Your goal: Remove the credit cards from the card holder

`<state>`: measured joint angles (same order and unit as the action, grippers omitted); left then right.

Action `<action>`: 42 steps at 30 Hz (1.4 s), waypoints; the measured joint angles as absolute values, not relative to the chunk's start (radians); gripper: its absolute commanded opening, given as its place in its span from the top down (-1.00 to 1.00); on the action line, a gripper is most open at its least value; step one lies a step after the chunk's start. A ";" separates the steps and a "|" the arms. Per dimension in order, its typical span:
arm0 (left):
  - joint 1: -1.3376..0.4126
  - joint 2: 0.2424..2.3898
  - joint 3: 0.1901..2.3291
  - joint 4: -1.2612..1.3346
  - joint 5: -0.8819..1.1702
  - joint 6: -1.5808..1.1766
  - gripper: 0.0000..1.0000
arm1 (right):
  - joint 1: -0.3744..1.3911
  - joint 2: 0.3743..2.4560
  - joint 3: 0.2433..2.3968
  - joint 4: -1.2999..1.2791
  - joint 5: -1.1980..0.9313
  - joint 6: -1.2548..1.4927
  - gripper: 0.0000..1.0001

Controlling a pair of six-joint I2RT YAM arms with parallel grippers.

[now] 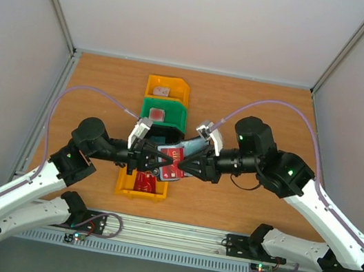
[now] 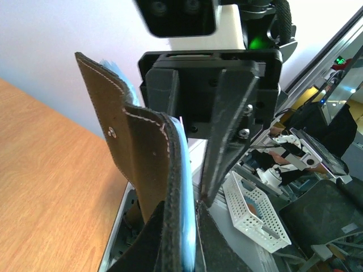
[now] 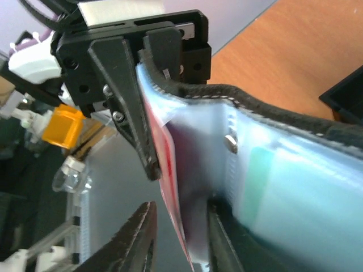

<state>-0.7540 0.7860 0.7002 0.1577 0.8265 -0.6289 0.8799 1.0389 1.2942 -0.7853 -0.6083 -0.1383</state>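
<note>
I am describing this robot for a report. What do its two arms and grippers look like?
The left arm and right arm have white links and black joints with small green lights. A lilac cable runs to each wrist. The left gripper and right gripper are black, with tapered fingers.

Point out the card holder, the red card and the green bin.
card holder (image 2: 105, 107): left wrist view, outer flap.
red card (image 3: 170, 187): right wrist view, exposed edge.
green bin (image 1: 175, 115): top view, small red item inside.

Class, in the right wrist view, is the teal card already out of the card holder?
No, the teal card sits inside a clear pocket of the card holder.
</note>
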 measured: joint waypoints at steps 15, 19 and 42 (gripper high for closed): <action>-0.754 0.776 0.697 0.182 0.860 -0.630 0.43 | 0.870 1.022 1.234 -0.673 -0.712 -0.133 0.98; -0.754 0.772 0.685 0.204 0.861 -0.662 0.60 | 0.870 0.991 1.235 -0.689 -0.676 -0.145 0.98; -0.759 0.772 0.671 0.244 0.880 -0.729 1.00 | 0.871 0.966 1.280 -0.805 -0.649 -0.203 0.97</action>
<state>-0.7589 0.7715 0.6708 0.2436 0.8803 -0.7292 0.8715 0.9661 1.2800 -0.8055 -0.6487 -0.2031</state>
